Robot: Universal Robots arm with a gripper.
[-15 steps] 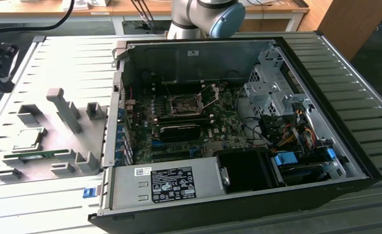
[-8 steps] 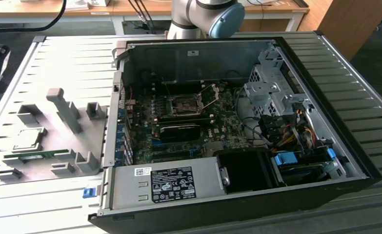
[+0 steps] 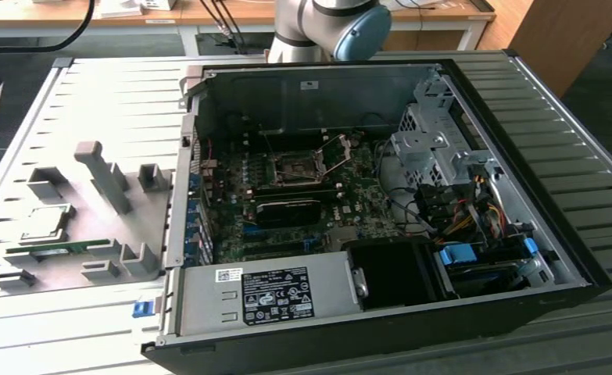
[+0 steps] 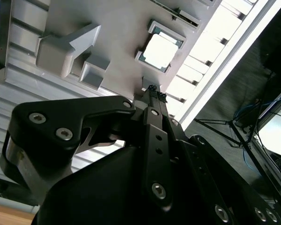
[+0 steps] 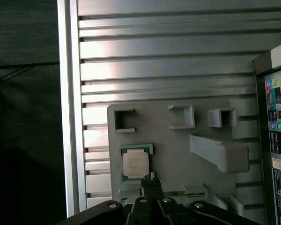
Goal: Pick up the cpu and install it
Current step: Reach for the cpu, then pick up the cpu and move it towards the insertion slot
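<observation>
The cpu (image 3: 45, 224) is a small square chip with a silvery top. It lies flat in a recess of the grey fixture plate (image 3: 87, 203), at the exterior view's left of the open computer case. In both wrist views the cpu (image 4: 160, 50) (image 5: 135, 164) sits just beyond my gripper (image 4: 153, 90) (image 5: 150, 181). The black fingertips are pressed together with nothing between them, and they hang above the plate, apart from the chip. The motherboard socket (image 3: 297, 168) inside the case stands uncovered, its metal lever and frame raised.
The open case (image 3: 389, 195) has tall walls, a power supply (image 3: 269, 293) at the front and drive cages with cables at the exterior view's right. Raised grey blocks (image 3: 102, 176) stand on the fixture plate, and a green memory stick (image 3: 50, 248) lies near the cpu. The slatted table's edge (image 5: 68, 117) is close by.
</observation>
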